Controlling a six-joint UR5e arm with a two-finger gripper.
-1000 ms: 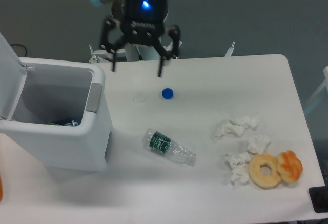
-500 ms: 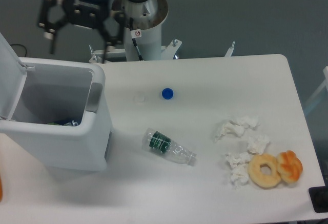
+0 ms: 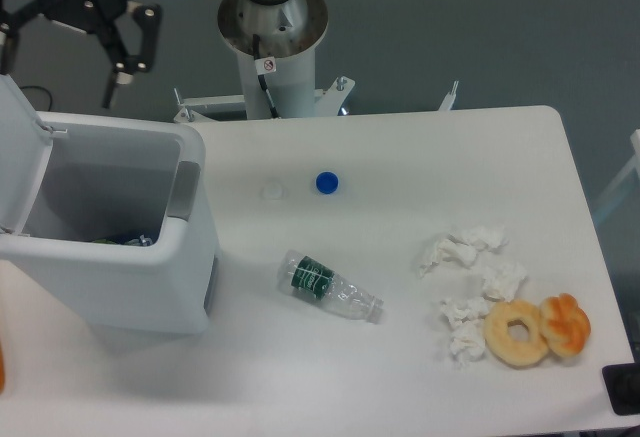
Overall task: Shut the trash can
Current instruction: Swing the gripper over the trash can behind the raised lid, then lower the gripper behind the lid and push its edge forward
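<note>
Nearest the camera, at the bench's (image 3: 300, 377) right front, a glazed doughnut (image 3: 517, 333) lies touching an orange pastry (image 3: 566, 323), with crumpled white tissues (image 3: 470, 277) just beside them. A clear plastic bottle (image 3: 330, 287) with a green label lies on its side near the bench centre. The trash can (image 3: 110, 257) stands on the left side of the bench, its flat white lid (image 3: 18, 147) raised and tilted back at the left, its grey front latch (image 3: 183, 191) facing right; some items show at its bottom. Farther back lie a blue bottle cap (image 3: 327, 183) and, just beside it, a white cap (image 3: 271, 191). My end effector (image 3: 60, 62) hangs above and behind the trash can's rear edge, fingers spread apart, holding nothing. My base pedestal (image 3: 272, 47) stands behind the bench.
</note>
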